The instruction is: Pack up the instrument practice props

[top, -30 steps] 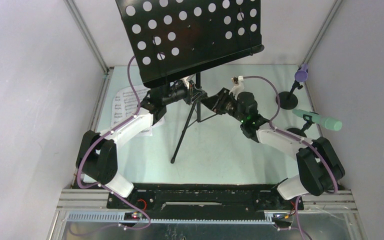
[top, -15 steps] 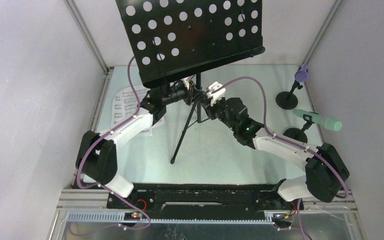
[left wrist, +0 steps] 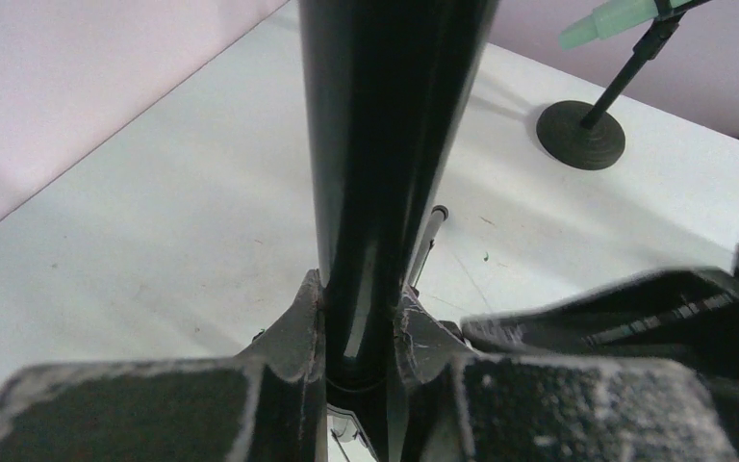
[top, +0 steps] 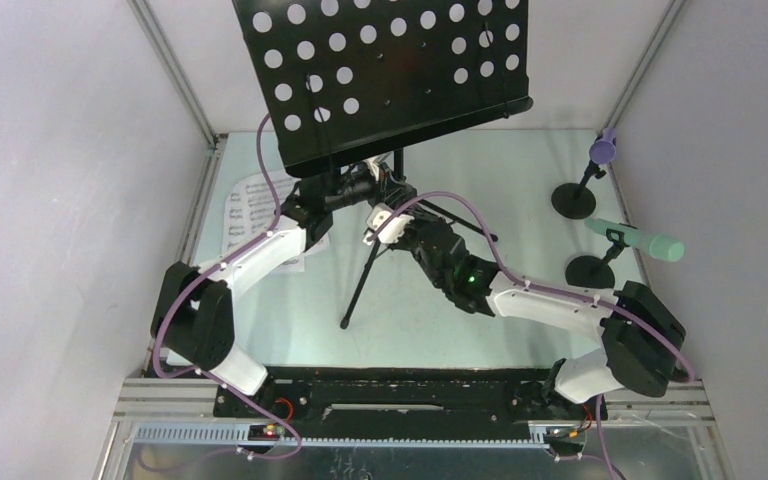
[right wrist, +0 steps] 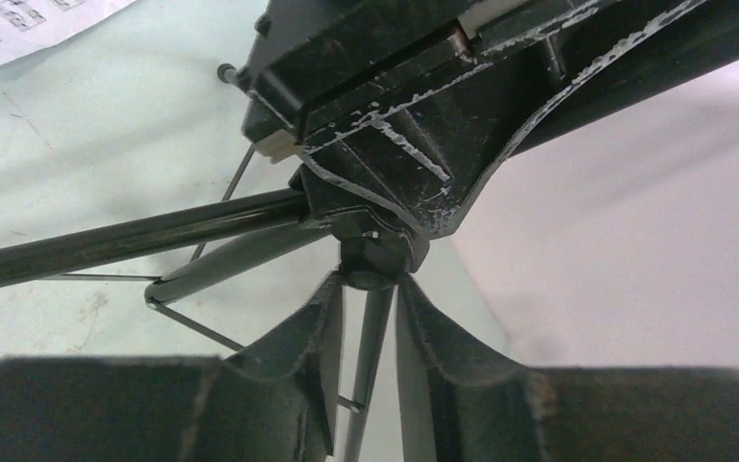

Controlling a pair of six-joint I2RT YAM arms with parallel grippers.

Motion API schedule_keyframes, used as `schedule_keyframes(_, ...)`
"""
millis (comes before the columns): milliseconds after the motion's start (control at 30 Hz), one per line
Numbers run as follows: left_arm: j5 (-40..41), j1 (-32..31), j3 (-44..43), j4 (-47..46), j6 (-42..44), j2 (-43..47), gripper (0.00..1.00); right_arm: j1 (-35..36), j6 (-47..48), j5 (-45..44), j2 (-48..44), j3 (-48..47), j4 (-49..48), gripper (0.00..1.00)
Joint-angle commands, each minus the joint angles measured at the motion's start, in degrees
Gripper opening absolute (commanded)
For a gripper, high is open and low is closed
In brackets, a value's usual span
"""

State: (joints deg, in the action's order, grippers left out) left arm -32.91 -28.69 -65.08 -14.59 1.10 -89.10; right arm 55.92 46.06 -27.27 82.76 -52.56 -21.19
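- The black tripod music rack (top: 390, 75) stood upright mid-counter, its pole's long axis vertical. The perforated metal plate was tilted, lip edge toward the arms, and one leg reached toward the near edge.
- The left tool (left wrist: 361, 332) was clamped on the rack's pole just above the leg hub.
- The right tool (right wrist: 370, 332) had its fingers closed on the round black knob at the hub.
- White sheet-music pages (top: 255, 215) lay flat at the left.
- At the right, the purple microphone (top: 603, 150) pointed up and away in its round-based black holder (top: 573, 200).
- The mint-green microphone (top: 640, 240) lay nearly level, head rightward.
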Motion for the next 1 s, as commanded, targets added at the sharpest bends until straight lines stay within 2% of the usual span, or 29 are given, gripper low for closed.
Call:
schedule_keyframes(0,0.63,-1.02,1.07,8.79,-2.23,-2.68,0.0,4.21,-1.18,5.26,-2.6,-1.01,0.91,0.12)
schedule_keyframes(33,0.72,-1.02,0.95,8.79,-2.49,-2.66,0.0,4.22,-2.13,4.8,-3.33,-1.04,1.13,0.24)
schedule_keyframes(167,2.3,-1.02,0.83,7.78,-3.63,-2.63,0.0,3.38,-9.3,3.34,-7.29,-1.0,3.45,0.45)
schedule_keyframes(233,2.5,-1.01,0.56,7.39,-4.05,-2.42,0.0,2.52,-14.19,5.12,-10.57,-0.46,5.93,0.59)
schedule_keyframes(333,3.52,-1.02,-0.43,7.22,-4.87,-1.84,0.05,0.54,-21.42,8.68,-17.03,2.8,7.29,0.7)
schedule_keyframes(400,3.89,-1.02,-1.1,7.21,-5.45,-1.14,0.13,-1.56,-26.07,11.72,-20.98,5.84,7.89,0.74)
schedule_keyframes(600,5.65,-1.02,-2.95,6.41,-8.28,0.58,0.33,-9.31,-37.91,20.65,-31.78,16.38,6.82,0.73)
schedule_keyframes(767,5.38,-1.02,-5.2,5.73,-10.02,0.85,0.47,-12.03,-42.21,23.75,-35.88,21.54,5.93,0.73)
schedule_keyframes(800,5.16,-1.02,-5.68,5.55,-10.33,0.92,0.53,-12.2,-42.81,23.9,-36.12,22.17,6.13,0.73)
schedule_keyframes(967,4.48,-1.02,-6.88,4.96,-11.25,1.97,0.58,-13.65,-45.01,24.4,-37.21,23.86,5.9,0.73)
